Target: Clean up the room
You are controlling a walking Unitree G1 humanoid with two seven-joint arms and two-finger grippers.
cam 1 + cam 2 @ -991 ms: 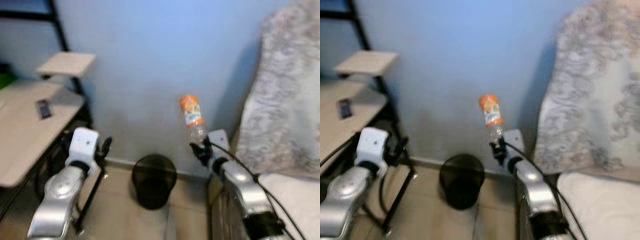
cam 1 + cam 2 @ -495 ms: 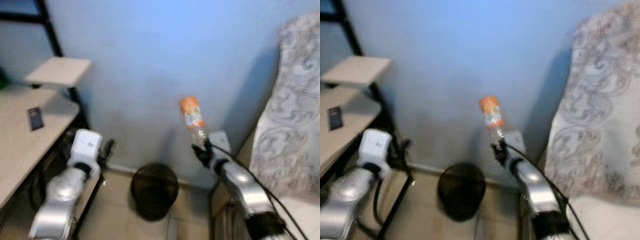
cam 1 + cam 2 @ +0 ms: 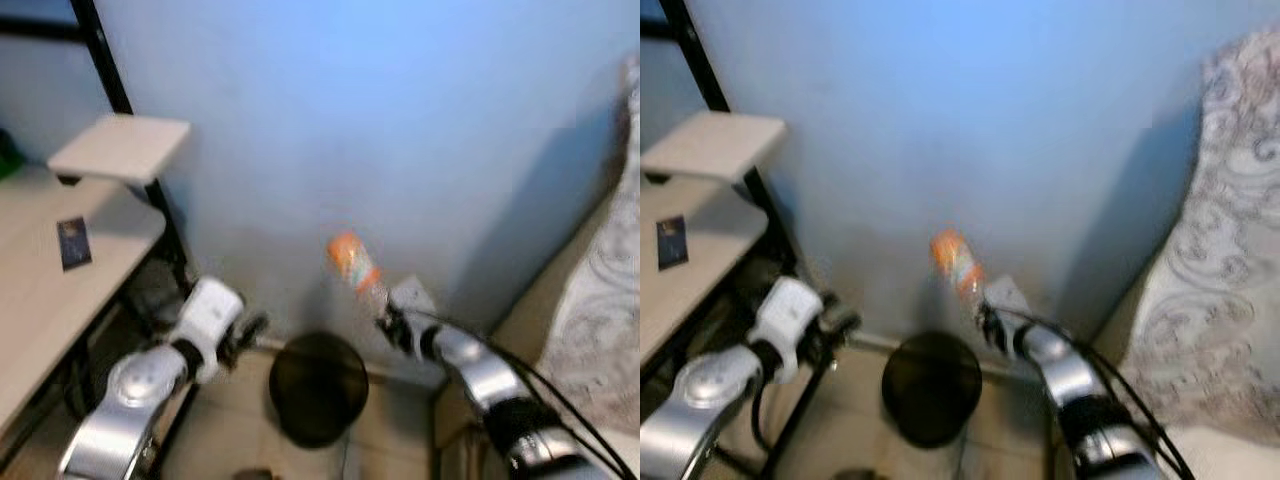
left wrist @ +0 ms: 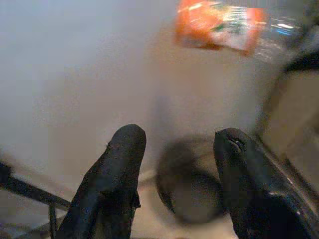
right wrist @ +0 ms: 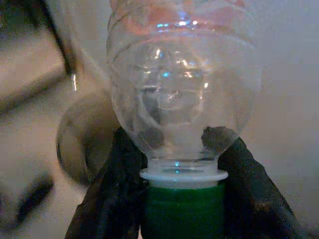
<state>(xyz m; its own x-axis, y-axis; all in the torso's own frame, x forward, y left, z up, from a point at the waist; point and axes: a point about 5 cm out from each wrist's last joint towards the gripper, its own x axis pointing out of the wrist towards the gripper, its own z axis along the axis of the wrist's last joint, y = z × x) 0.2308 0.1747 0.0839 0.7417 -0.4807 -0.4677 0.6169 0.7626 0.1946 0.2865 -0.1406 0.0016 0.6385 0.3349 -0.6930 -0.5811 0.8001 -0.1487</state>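
Right gripper (image 5: 182, 164) grips a clear plastic bottle (image 3: 352, 266) w/ orange label by the neck, just above its green cap (image 5: 182, 209), bottle tilted up and to the robot's left, above the black wastebasket (image 3: 319, 387) on the floor by the blue wall (image 3: 380, 120). Left gripper (image 4: 174, 149) has its fingers spread, nothing between them, near the desk (image 3: 40, 300).

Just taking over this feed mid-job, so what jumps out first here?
The right gripper holds an empty clear plastic bottle by its green-capped neck, orange label end up and tilted, close to the blue wall. Below it on the floor stands a black wastebasket. The left gripper hangs open beside a wooden desk.
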